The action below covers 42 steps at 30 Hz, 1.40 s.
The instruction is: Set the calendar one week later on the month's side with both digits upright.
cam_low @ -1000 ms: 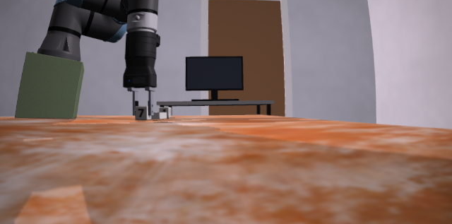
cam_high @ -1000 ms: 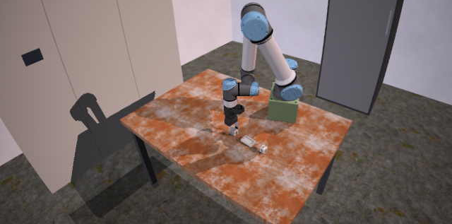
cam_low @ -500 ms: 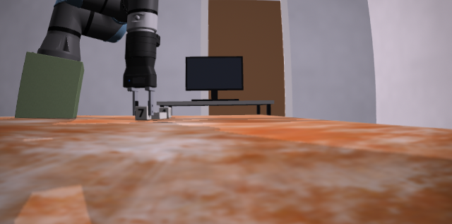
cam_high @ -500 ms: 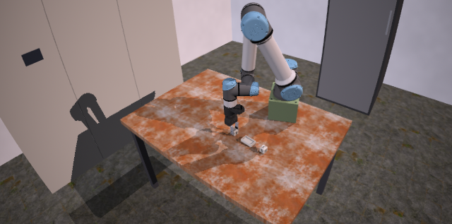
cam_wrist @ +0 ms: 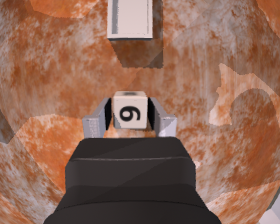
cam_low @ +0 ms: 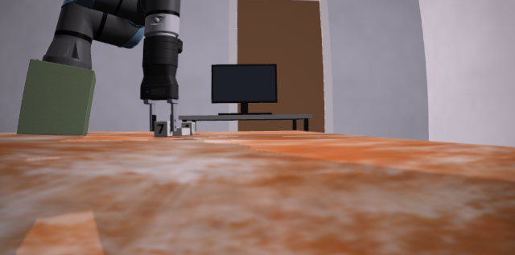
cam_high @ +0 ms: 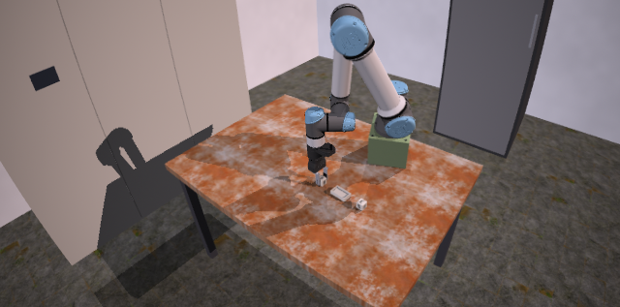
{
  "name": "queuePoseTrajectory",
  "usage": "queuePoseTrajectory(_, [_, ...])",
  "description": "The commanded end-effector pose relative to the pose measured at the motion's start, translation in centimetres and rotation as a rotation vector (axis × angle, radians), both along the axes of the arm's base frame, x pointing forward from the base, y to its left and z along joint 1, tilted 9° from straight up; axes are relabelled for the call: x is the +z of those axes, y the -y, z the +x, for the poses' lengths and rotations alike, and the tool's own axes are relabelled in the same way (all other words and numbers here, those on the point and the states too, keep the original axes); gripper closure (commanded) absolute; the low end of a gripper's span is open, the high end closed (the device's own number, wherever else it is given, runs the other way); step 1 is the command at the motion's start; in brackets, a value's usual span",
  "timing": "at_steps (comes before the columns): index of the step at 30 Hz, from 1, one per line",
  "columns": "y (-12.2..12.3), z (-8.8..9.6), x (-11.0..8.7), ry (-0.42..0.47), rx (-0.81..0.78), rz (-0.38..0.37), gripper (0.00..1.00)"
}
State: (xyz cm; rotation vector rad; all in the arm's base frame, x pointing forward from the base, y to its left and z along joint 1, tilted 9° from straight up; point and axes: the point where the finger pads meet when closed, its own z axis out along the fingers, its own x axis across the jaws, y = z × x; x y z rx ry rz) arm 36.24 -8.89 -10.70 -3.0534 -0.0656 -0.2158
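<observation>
Tabletop [cam_high: 412,215] [cam_low: 282,191] [cam_wrist: 56,75], blotched orange (pale walls [cam_high: 281,12] [cam_low: 370,46] behind), bears a cube [cam_high: 323,181] [cam_low: 162,129] [cam_wrist: 130,111] inside the open tool [cam_high: 321,176] [cam_low: 162,125] [cam_wrist: 130,114].

Long shadows over a muted room

Light is moderate and uneven. In the top view, the arm's dark shadow falls across the table [cam_high: 412,230] and onto the pale cabinets [cam_high: 194,55] at nine o'clock. The exterior view's foreground tabletop [cam_low: 282,199] looks smeary; the wrist view shows hard-edged shadow patches.

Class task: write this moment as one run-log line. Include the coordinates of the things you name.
claw [cam_high: 322,177] [cam_low: 162,129] [cam_wrist: 129,107]: open around cube | cube [cam_high: 322,181] [cam_wrist: 130,113]: between fingers, on table | tray [cam_high: 340,194] [cam_wrist: 109,20]: no cube seen inside | other cube [cam_high: 361,204]: beside tray
</observation>
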Motion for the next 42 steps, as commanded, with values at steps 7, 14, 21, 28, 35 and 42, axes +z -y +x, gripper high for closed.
queuePoseTrajectory(7, [0.0,0.0,0.0,0.001,0.000,-0.001,0.10])
queuePoseTrajectory(14, [0.0,0.0,0.0,0.001,0.000,-0.001,0.10])
queuePoseTrajectory(21, [0.0,0.0,0.3,0.001,0.000,-0.001,0.10])
queuePoseTrajectory(28, [0.1,-0.2,1.5,0.001,0.000,-0.001,0.10])
queuePoseTrajectory(35, [0.3,-0.4,2.9,0.001,0.000,-0.001,0.10])
queuePoseTrajectory(42, [0.5,-0.7,5.2,0.001,0.000,-0.001,0.10])
